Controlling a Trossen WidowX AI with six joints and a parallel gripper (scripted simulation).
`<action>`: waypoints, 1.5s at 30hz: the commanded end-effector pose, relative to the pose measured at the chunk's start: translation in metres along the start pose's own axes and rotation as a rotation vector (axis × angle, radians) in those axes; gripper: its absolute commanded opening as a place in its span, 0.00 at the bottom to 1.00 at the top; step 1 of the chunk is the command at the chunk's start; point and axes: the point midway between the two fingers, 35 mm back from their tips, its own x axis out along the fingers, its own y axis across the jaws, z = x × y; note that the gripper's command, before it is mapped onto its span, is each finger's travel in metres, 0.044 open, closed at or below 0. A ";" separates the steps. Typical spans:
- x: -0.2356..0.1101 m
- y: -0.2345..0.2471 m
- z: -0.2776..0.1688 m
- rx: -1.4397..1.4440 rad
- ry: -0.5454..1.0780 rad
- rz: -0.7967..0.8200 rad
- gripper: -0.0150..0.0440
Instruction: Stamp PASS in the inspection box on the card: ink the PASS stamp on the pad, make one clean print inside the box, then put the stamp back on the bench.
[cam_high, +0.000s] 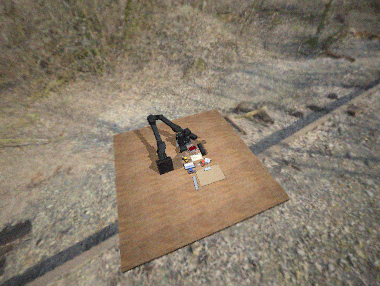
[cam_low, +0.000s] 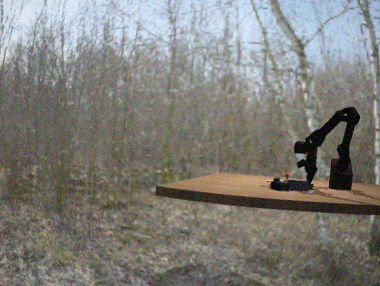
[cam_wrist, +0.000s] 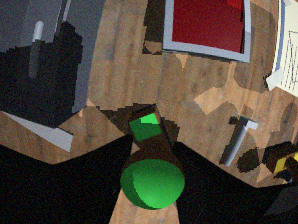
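In the wrist view the gripper (cam_wrist: 150, 163) was closed on the stamp (cam_wrist: 152, 181), its green knob sitting low in the middle of the frame with the dark fingers pressing in from either side. The stamp stood upright on the wooden board (cam_wrist: 133, 63), its long axis running straight up toward the camera, so only the round knob and a patch of the green base above it showed (the printing face was hidden underneath).

The relation that mattered for the coming move was where the ink pad (cam_wrist: 206, 6) lay from the held stamp: up and to the right in the wrist frame, a red rectangle in a pale border, near but clearly apart from the stamp. I judged a lift followed by a short carry toward the upper right would bring the stamp over it.

To the upper left sat a grey tray (cam_wrist: 49, 43) with a small pale part in it, off the direct path. A grey hammer (cam_wrist: 236, 139) lay right of the stamp, just below the line to the pad, so a low carry could clip it. A white sheet (cam_wrist: 282, 50) showed at the right edge, probably paperwork; whether it was the card I could not tell.
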 end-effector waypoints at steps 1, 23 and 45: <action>-0.003 0.001 0.002 -0.006 -0.004 0.002 0.25; -0.013 0.000 0.003 -0.006 -0.002 0.002 0.25; -0.024 -0.001 0.004 -0.006 -0.001 0.003 0.25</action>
